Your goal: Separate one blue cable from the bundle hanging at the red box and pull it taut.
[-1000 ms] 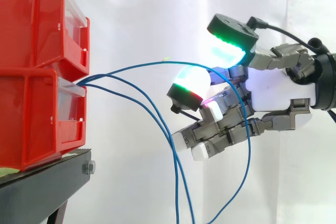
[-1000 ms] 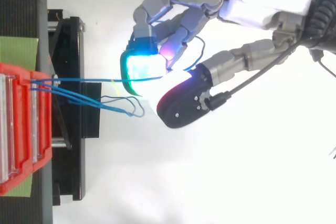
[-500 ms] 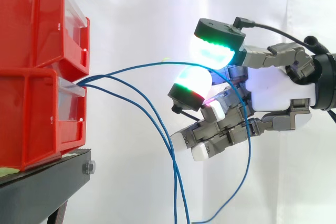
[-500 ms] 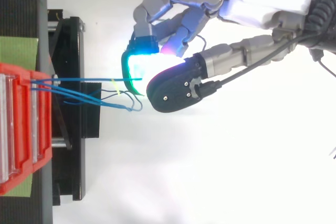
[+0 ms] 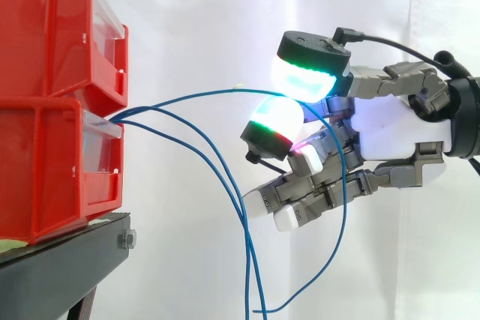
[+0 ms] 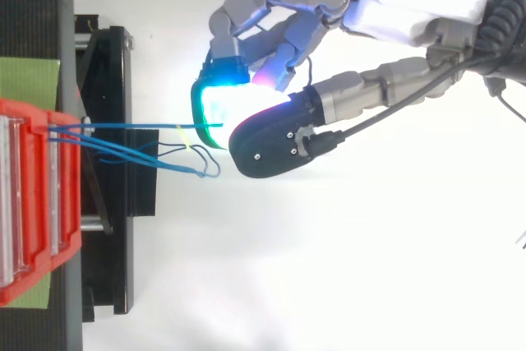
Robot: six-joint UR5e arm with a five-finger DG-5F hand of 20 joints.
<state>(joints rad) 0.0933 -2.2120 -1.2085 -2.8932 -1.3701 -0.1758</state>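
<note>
While the robot hand [image 5: 390,136] is reaching in from the right, two of its glowing fingers [image 5: 309,80] are pressing pad to pad on the uppermost thin blue cable [image 5: 202,93]. The other fingers are curling underneath with nothing in them. That cable is leaving the front of the lower red plastic bin [image 5: 45,170] and arching through open air to the pinch. From there it is dropping past the curled fingers and trailing off below in a slack loop [image 5: 339,237]. Two other thin blue cables [image 5: 245,226] are hanging from the same bin, sagging well below the pinched one and apart from the hand. The bins are sitting on a black counter [image 5: 60,267].

The pinch is probably the weak point. The pads are rounded and the cable is thin, so a pull away from the bin is likely risking the cable sliding through them instead of tightening. The slack tail is running close to the curled fingers, where it may be snagging and dragging the loop along. Because the three cables are crossing near the bin, a pull angled downward could be catching a neighbour and undoing the separation. Too hard a pull may be tugging the cable out of the bin or shifting the bin on the counter.
</note>
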